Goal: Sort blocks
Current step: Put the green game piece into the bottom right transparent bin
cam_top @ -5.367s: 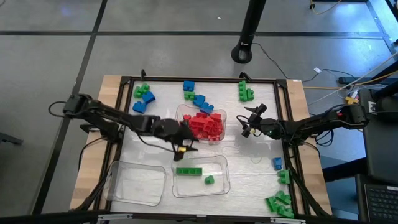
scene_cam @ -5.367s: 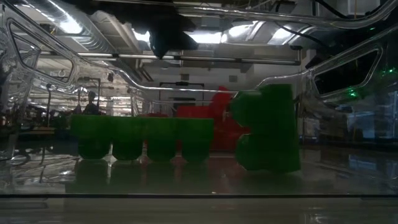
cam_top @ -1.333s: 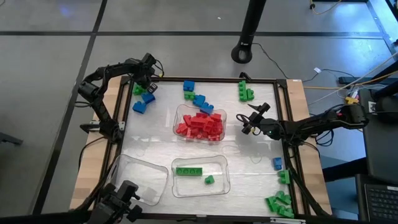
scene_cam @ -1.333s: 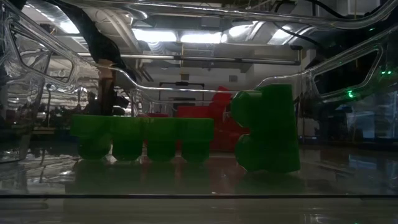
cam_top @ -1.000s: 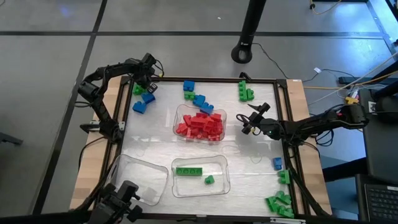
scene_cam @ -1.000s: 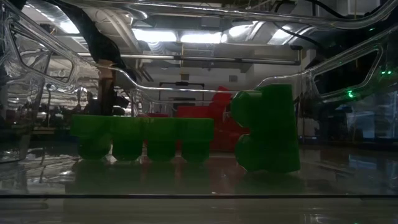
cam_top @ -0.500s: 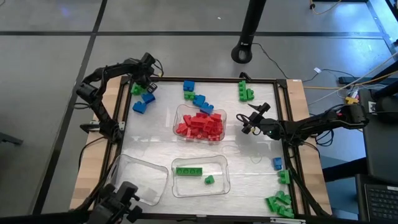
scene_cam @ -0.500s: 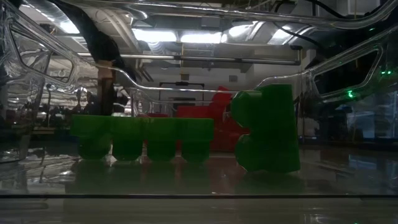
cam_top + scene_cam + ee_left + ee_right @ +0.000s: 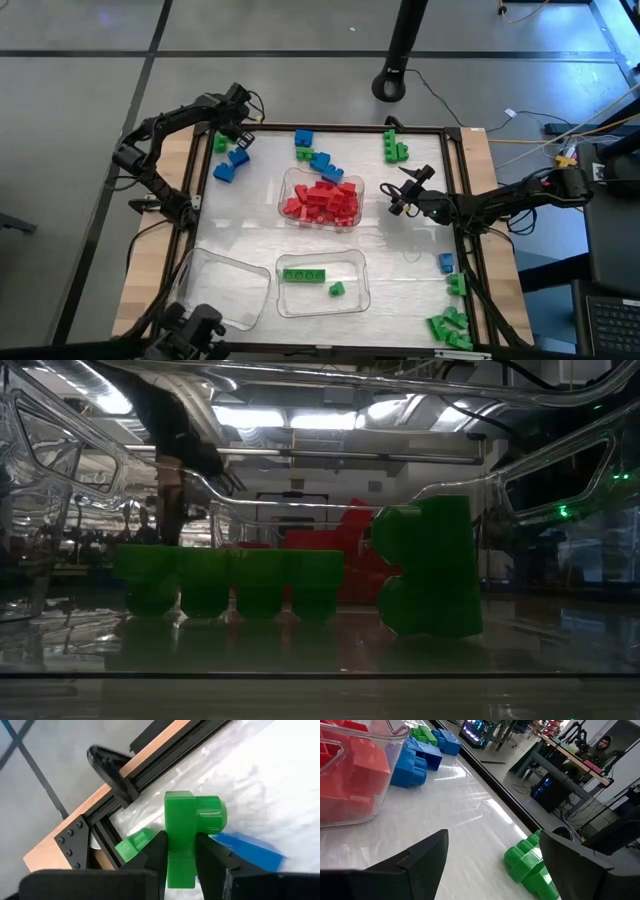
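Note:
My left gripper (image 9: 238, 126) hovers over the table's far left corner, shut on a green block (image 9: 192, 820). Below it a second green block (image 9: 132, 847) and a blue block (image 9: 247, 851) lie on the table. My right gripper (image 9: 398, 204) waits open and empty to the right of the clear tray (image 9: 288, 182) heaped with red blocks (image 9: 322, 200). A near tray (image 9: 356, 296) holds a long green block (image 9: 230, 580) and a small green one (image 9: 430, 565). Loose blue blocks (image 9: 315, 157) and green blocks (image 9: 395, 148) lie along the far edge. My left gripper pinches the green block between its two fingers, which press on two opposite flat sides of its body (image 9: 172, 855). The fingers slant steeply down from above. The block is lifted clear of the table, its round stud (image 9: 210, 815) sticking out beyond the fingertips.
An empty clear tray (image 9: 196, 297) stands at the near left. More green blocks (image 9: 450, 327) and a blue one (image 9: 445, 262) lie at the near right. A black frame rail (image 9: 320, 129) rims the table. A person sits in the room beyond (image 9: 602, 745).
My left gripper has moved over to the far left corner and taken the green block, which is now lifted clear of the table. The other green block and the blue blocks stay where they were.

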You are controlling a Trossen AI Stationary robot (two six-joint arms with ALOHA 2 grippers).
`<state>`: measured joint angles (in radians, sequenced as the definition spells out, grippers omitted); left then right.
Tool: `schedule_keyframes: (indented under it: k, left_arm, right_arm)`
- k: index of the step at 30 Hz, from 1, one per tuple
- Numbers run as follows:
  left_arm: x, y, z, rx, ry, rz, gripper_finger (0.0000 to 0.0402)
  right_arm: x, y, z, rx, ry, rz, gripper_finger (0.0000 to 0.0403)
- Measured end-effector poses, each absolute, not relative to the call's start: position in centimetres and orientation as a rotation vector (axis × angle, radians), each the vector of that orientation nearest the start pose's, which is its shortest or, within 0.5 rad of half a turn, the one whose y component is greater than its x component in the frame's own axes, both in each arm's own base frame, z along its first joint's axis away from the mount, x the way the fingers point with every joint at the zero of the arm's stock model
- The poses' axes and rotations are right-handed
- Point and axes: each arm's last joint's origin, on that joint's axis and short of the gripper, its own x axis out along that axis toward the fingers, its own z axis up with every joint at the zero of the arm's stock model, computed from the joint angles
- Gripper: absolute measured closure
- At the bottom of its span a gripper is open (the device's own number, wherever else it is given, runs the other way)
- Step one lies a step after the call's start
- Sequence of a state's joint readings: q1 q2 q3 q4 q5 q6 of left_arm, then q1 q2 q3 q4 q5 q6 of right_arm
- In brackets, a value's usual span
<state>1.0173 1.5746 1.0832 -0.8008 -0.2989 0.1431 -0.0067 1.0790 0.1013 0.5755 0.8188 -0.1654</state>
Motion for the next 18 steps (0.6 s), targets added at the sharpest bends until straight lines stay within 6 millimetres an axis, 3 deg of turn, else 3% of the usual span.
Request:
schedule_keyframes:
  k: [9,18]
  left_arm:
    - [17.3,20.8,25.4,-0.27,1.189,0.96,0.0331]
    - [20.7,13.3,29.0,-0.199,0.985,0.689,0.0331]
  right_arm:
    - [16.2,-2.2,13.2,-0.317,0.448,-0.783,0.0091]
    - [16.2,-2.2,13.2,-0.317,0.447,-0.783,0.0091]
